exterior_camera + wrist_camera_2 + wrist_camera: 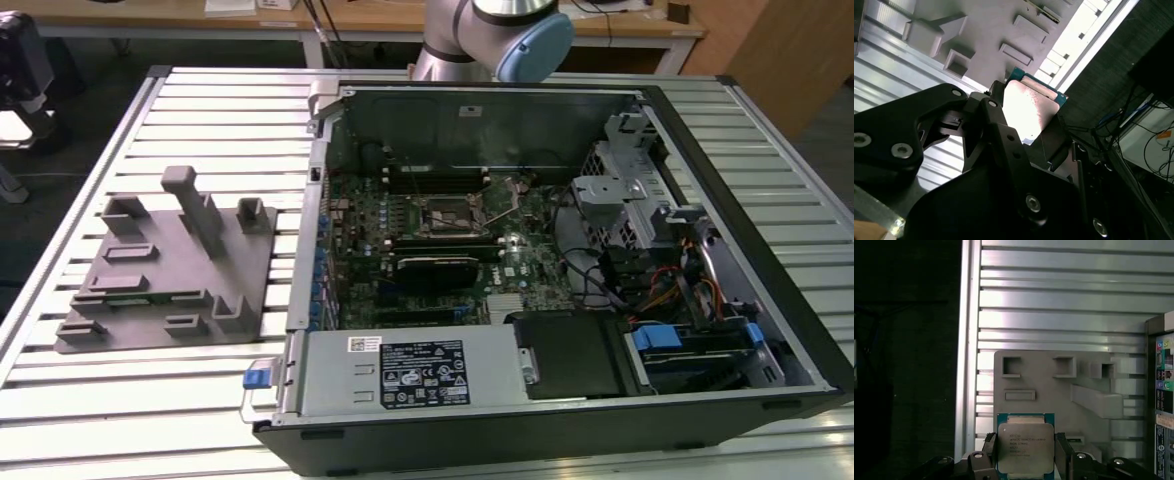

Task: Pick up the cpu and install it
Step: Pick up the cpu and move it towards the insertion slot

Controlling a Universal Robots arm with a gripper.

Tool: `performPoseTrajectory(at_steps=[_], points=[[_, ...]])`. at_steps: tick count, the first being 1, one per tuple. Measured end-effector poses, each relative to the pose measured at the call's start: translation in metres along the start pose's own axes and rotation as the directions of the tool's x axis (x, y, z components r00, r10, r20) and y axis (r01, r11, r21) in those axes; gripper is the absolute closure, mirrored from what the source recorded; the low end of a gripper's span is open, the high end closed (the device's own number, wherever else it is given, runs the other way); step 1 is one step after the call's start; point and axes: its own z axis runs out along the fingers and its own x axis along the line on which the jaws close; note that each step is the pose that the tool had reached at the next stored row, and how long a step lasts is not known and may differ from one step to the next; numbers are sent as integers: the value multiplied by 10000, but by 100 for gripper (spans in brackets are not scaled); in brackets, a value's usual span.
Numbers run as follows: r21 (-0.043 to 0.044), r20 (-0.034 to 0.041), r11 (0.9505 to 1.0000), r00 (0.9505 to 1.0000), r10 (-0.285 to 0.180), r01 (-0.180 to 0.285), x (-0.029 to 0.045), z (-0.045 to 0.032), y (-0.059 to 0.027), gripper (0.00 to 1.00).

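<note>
CPU (1025, 447) is sitting clamped between the two dark fingers (988, 450) of the gripper (1025, 456), which is closing narrowly on its opposite edges and holding it clear of the slatted metal bench (1054, 290). In the first wrist view its silvery top is facing the camera squarely, ringed by a green rim, with the grey tray (1054, 395) lying behind it and the ported rear edge of the computer case (1164, 405) showing beside the tray. In the second wrist view the CPU (1034, 107) is appearing at a slant and catching strong glare, the gripper (1029, 122) and its bolted black linkages are crowding the foreground, and the tray (1004, 20) is showing its rectangular recesses beyond, with cables (1149, 135) trailing on the floor past the bench edge. The exterior view is giving the wider layout: the open case (747, 200) is lying near the middle of the bench (80, 400), holding a motherboard with a dark square socket (447, 212) and a thin lever beside it, a labelled metal box (400, 370) along its near wall, and drive bays with wiring (654, 270) at the exterior view's right. The tray (147, 300), carrying upright posts, is resting on the bench at the exterior view's left of the case, and the arm (494, 35) is rising at the bench's far edge.
</note>
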Motion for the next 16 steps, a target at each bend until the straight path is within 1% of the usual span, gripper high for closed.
performPoseTrajectory(at_steps=[16], points=[[0,-1,10000,10000,0,0,-1,-90,9,46]])
